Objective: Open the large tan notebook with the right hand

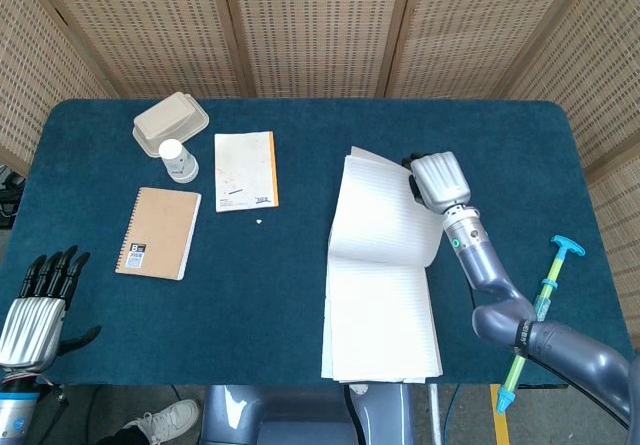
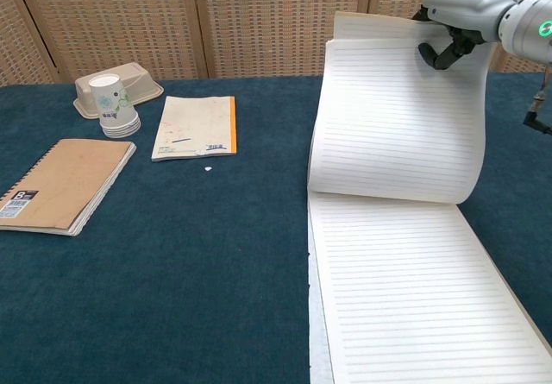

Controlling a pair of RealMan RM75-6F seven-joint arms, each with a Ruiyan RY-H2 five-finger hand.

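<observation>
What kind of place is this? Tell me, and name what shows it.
Probably a robot lab or test cell rather than an office: a blue-covered table fenced in by woven screens, stationery and a paper cup set out as props, and a right hand lifting pages of the large notebook.
</observation>
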